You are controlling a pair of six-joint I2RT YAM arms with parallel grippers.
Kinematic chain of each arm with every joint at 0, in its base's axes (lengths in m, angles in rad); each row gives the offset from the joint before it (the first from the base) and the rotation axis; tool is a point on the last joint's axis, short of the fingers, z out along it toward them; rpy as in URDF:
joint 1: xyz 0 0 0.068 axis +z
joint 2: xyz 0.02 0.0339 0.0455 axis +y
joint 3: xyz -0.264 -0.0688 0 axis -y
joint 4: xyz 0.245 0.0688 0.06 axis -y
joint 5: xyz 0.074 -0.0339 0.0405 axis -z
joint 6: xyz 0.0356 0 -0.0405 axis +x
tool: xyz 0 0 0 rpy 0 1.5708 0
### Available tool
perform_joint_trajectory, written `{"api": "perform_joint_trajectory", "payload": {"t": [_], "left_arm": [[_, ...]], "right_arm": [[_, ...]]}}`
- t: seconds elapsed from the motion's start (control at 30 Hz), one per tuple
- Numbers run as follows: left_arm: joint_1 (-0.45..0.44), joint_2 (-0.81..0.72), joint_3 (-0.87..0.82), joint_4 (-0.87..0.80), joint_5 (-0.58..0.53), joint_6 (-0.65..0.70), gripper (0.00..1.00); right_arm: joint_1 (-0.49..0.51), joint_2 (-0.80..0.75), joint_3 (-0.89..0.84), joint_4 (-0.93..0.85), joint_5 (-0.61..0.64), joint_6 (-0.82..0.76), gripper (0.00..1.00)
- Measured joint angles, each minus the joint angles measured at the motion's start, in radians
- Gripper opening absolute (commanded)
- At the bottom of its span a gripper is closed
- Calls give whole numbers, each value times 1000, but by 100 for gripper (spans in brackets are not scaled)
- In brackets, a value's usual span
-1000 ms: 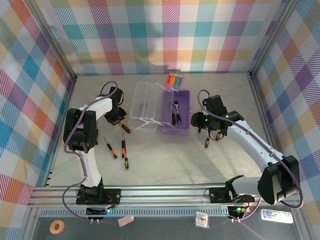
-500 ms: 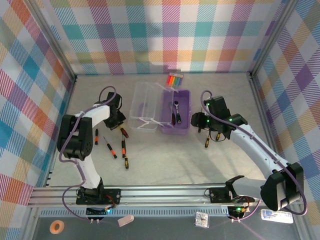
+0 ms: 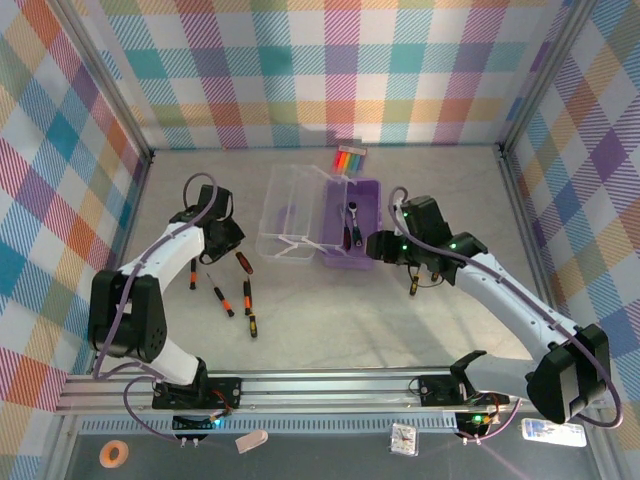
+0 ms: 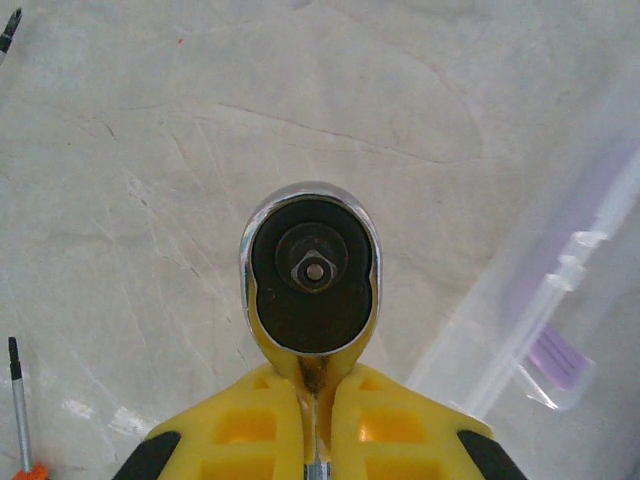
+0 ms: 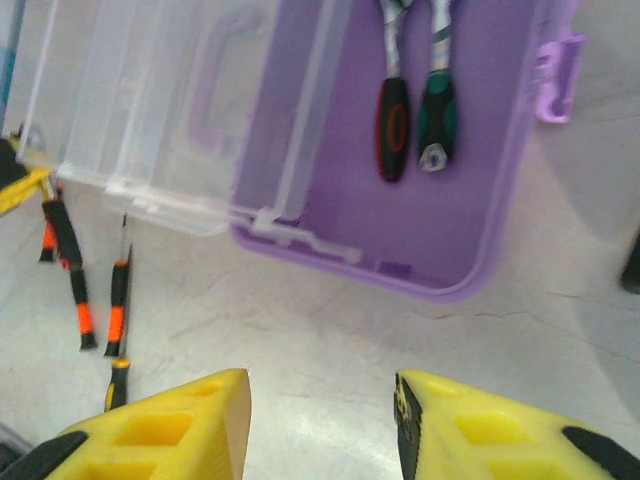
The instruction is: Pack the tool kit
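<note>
Since a second ago, the right gripper [image 3: 376, 246] has slid toward the tool kit [image 3: 348, 263], seen from above. Left wrist: left gripper [image 4: 316, 375] closed, apparently pinching a ratchet [image 4: 312, 268] by its neck. Right wrist: jaws apart, empty; tool kit ahead holds two ratchets [image 5: 392, 110]; screwdrivers [image 5: 118, 300] ahead-left remain unpacked.

left claw [image 4: 317, 378] clamped, right claw [image 5: 320, 402] spread apart.

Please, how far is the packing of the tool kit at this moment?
Done: two ratchets lie in the open purple case. In hand: the left pincer is shut on a chrome-headed ratchet; the right pincer is open near the case. To do: several screwdrivers lie on the table, and the clear lid is not closed.
</note>
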Motion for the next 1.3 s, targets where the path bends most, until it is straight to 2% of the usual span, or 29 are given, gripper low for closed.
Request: {"api": "perform_joint_trajectory", "payload": {"t": [0.2,0.4,0.57,0.8,0.93,1.07,1.2,1.27,1.3], "left_arm": [[0,-124,-10,-14,35,1,0],[-1,-298,-61,-11,68,-5,0],[-3,-386,-95,-12,124,-35,0],[-22,-475,-119,-19,198,-81,0],[-25,-522,-124,-22,221,-100,0],[-27,-547,-128,-18,241,-114,0],[-32,-568,-156,-18,253,-132,0],[-35,-574,-171,-18,259,-136,0],[-35,-576,-175,-18,259,-137,3]], "right_arm": [[177,23,50,8,-11,-18,48],[331,191,198,51,-13,-31,58],[403,386,357,96,-62,-53,66],[436,603,556,148,-185,-60,66],[446,676,618,160,-233,-52,61],[446,699,628,164,-246,-39,52],[446,700,635,164,-249,-26,25],[446,700,638,162,-247,-15,17],[446,700,638,156,-244,-10,14]]}}
